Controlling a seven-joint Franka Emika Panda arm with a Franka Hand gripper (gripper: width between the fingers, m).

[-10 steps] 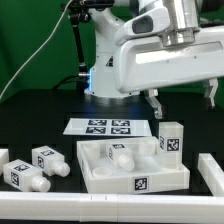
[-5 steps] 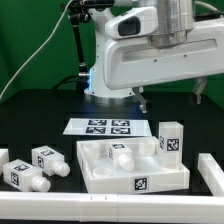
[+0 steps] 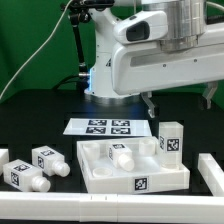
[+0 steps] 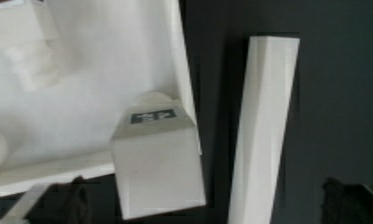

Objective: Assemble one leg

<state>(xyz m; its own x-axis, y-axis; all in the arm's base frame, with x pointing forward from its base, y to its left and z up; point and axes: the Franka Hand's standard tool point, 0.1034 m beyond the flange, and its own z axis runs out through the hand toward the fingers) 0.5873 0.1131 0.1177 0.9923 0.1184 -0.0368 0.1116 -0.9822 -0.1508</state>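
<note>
Leg [image 3: 172,140] stands upright at the tray's [image 3: 100,178] corner, below the jaws and between them, slightly nearer one finger; jaws spread wide, holding nothing, well above it. Step judged: approach for pickup, grasp not yet made. Next: centre over leg, descend to its upper part only, keeping clear of the long bar [image 4: 272,130] also inside the jaws' span, then close.

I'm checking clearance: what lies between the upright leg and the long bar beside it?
The tray's side wall and then bare black table lie between the upright leg and the bar. Both views show the dark gap.
</note>
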